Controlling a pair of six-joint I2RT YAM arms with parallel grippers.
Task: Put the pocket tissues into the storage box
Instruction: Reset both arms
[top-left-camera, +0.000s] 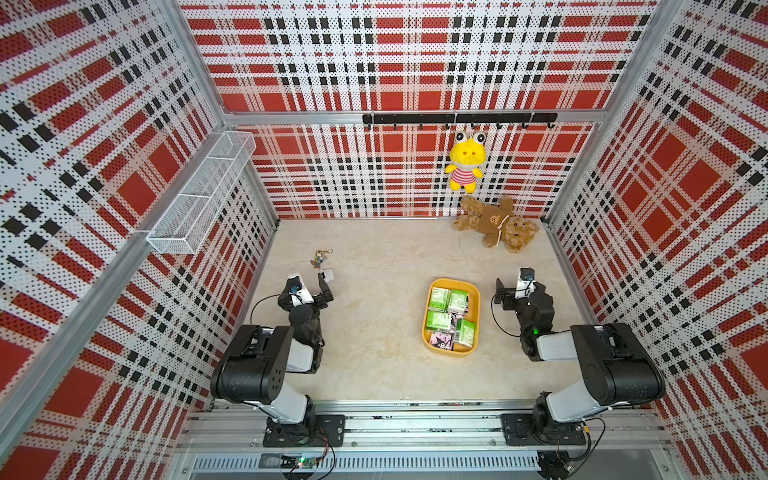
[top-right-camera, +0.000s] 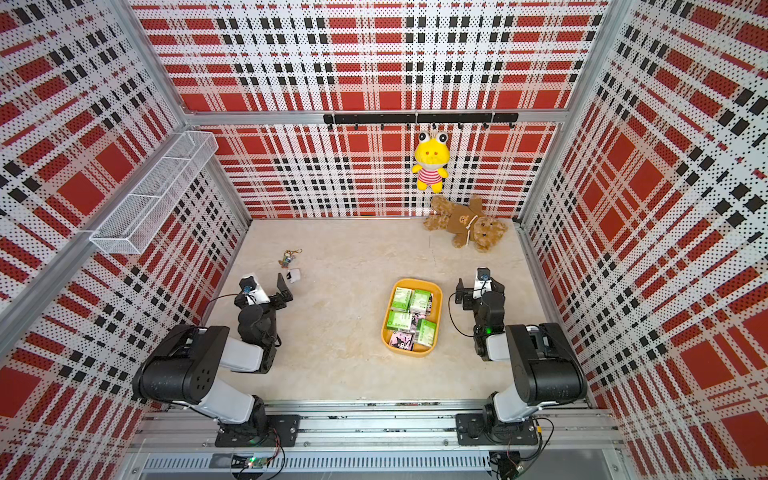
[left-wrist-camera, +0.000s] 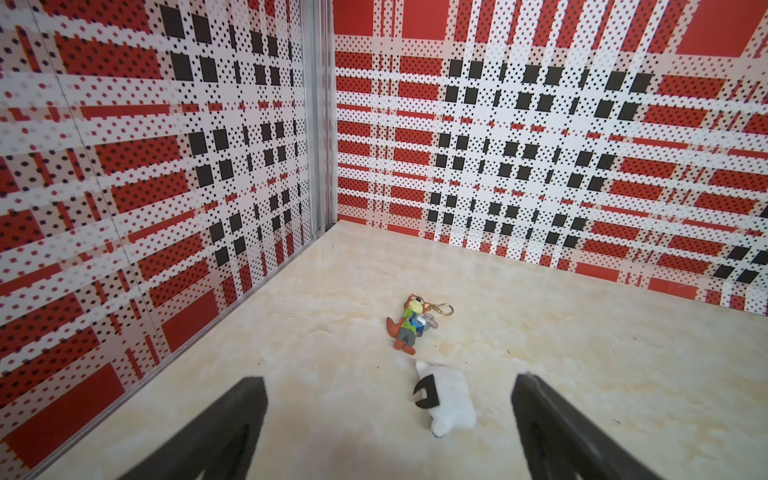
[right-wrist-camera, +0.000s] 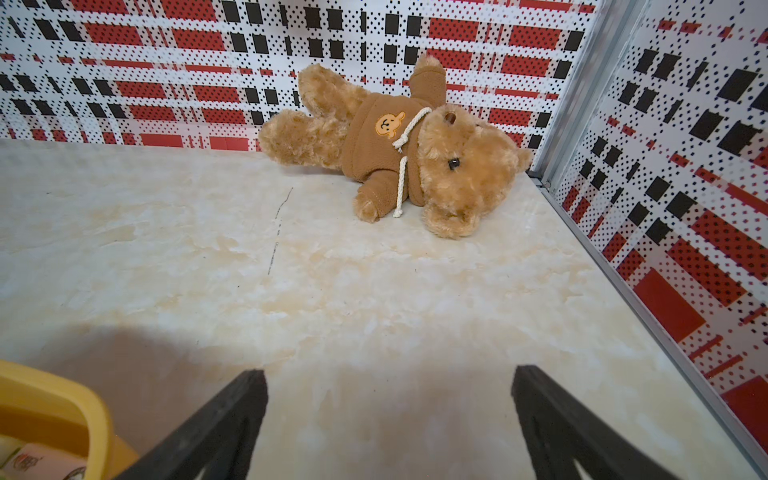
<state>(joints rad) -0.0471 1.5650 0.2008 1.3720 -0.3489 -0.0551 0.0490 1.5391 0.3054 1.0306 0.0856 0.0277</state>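
**Operator:** Set the dial: hub at the centre of the table (top-left-camera: 374, 365), 6 o'clock at the mounting rail (top-left-camera: 415, 424). What sits nearest?

**Technician:** Both arm bases, at 7 and 5 o'clock on the rail. Each arm folds up over its own side.

**Operator:** Gripper status?

**Technician:** The left gripper (left-wrist-camera: 389, 379), at 9 o'clock, has its jaws spread wide with nothing between them. A small white plush (left-wrist-camera: 446, 401) lies on the table just ahead of it. The right gripper (right-wrist-camera: 389, 370), at 3 o'clock, is likewise spread and empty. It is over bare table just beside the storage box (top-left-camera: 451, 353).

**Operator:** Location of the load?

**Technician:** The pocket tissues (top-left-camera: 440, 321) lie inside the storage box, between the hub and 3 o'clock. Green packets and at least one pink packet (top-left-camera: 439, 338) overlap, some leaning. The likely cause is a tray too small for all of them to lie flat. An exact count cannot be read. No packet shows on the open table in both top views.

**Operator:** Why do the arms stand off?

**Technician:** Judgement: loading looks finished. The arms are parked well apart so that neither disturbs the box.

**Operator:** Farther out?

**Technician:** A fox keychain (left-wrist-camera: 409, 328) at 10 o'clock and a wire basket (top-left-camera: 203, 195) on the wall beyond it. A teddy bear (right-wrist-camera: 399, 145) lies at 1 o'clock against the back wall. A yellow frog plush (top-left-camera: 466, 160) hangs from the hook rail (top-left-camera: 457, 118) above it. None is task material.
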